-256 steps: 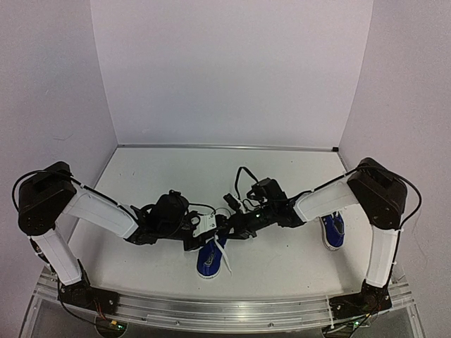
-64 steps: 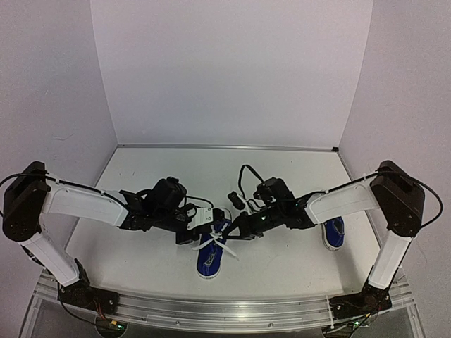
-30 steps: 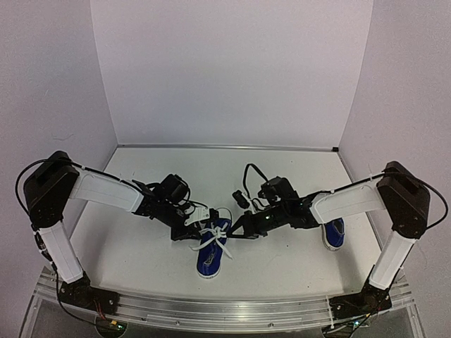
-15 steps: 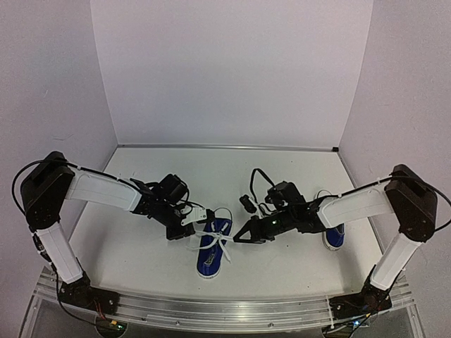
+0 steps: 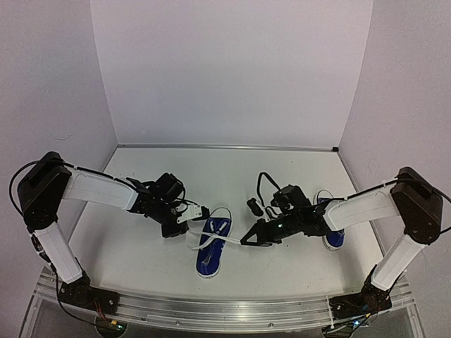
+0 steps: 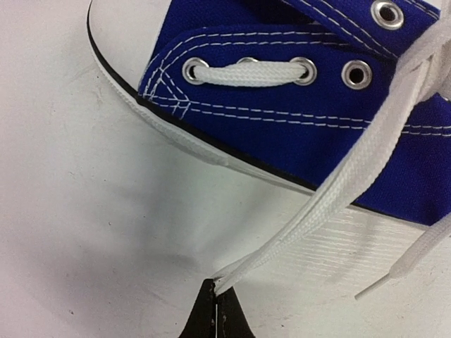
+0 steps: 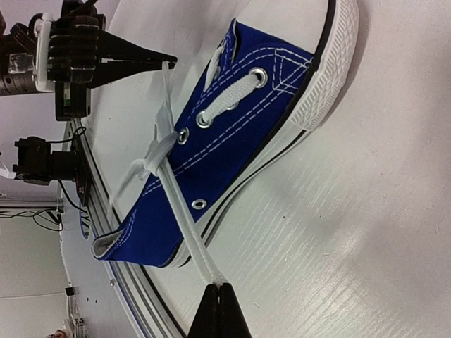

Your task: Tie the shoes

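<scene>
Since the check approx 1 s back, left gripper (image 5: 203, 211) has gone from part-open to fully shut, and both arms have drawn apart from over the centre shoe (image 5: 210, 253).

Left wrist view: tips pinched together on one loop of white lace (image 6: 320, 201), which runs taut up & across the blue side panel.

Right wrist view: right gripper (image 7: 217, 292) likewise clamped tight on the other loop, drawn straight out from a crossing over the tongue.

Overhead: the 2 loops now spread from that crossing out to each claw. Left claw sits just beside the shoe's far-left, right claw further off on its right.

Shoe position: mid-table (image 5: 211, 176), near the front edge, sole flat. Heel end looks to face the arm bases, going by the right wrist view.

Second shoe (image 5: 333, 229) is by the right wall, mostly hidden behind the right forearm; its laces can't be seen.

Assessment: bow is being cinched. 2nd shoe still outstanding.

Risk: shoe may slide or twist if the pull is uneven
</scene>
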Controlling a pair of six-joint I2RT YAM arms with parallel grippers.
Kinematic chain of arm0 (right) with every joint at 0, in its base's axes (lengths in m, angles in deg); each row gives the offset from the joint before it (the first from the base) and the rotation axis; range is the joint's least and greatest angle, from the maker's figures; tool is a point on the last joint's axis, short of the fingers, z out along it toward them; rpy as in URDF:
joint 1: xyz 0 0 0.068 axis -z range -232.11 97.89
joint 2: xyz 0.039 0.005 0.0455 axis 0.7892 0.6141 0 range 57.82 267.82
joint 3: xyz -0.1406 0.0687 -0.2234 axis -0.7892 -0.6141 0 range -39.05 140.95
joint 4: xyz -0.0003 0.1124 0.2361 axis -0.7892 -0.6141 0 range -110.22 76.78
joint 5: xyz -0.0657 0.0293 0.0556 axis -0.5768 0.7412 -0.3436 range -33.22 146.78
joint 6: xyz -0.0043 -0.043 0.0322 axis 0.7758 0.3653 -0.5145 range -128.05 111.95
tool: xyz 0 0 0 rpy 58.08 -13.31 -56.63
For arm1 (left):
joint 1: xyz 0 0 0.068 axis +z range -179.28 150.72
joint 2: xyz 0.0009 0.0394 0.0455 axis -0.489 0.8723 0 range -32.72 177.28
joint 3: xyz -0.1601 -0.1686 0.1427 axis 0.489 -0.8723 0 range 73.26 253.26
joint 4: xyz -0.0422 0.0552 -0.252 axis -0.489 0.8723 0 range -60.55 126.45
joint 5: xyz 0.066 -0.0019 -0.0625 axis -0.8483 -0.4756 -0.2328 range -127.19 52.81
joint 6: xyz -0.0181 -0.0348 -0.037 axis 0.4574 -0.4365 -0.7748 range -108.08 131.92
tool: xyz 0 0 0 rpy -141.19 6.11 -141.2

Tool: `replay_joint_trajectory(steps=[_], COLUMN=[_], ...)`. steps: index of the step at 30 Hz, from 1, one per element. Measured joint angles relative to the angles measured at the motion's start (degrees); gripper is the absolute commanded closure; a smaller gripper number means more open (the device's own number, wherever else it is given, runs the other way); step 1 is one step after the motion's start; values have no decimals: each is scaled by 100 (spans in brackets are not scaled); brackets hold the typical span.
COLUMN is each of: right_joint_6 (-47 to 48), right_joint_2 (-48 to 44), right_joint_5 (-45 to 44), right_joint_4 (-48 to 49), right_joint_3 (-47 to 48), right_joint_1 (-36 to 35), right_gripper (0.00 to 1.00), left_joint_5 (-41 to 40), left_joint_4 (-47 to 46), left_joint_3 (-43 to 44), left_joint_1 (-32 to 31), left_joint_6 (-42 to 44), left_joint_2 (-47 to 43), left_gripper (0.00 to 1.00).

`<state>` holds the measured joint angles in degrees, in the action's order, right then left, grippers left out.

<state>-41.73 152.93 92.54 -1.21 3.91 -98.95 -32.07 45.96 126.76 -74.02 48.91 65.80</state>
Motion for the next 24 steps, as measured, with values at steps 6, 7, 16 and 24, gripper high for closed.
replay_joint_trajectory(steps=[6,7,16,24], right_joint_6=[12,18,71,251], right_joint_2=[-101,-143,-317,-44], right_joint_5=[-57,-63,-62,341], right_joint_4=[-63,-86,-263,-303], right_joint_3=[-51,-80,-216,18], right_joint_1=[43,51,128,128], right_gripper=[100,100,100,80], left_joint_5=[-30,-30,-15,-30], left_joint_4=[-17,-35,-129,-301], left_joint_3=[-26,-46,-116,-307], left_joint_1=[29,29,52,133], left_joint_6=[-43,-50,-110,-257], left_joint_2=[-48,-51,-53,-514], left_gripper=[100,100,86,57])
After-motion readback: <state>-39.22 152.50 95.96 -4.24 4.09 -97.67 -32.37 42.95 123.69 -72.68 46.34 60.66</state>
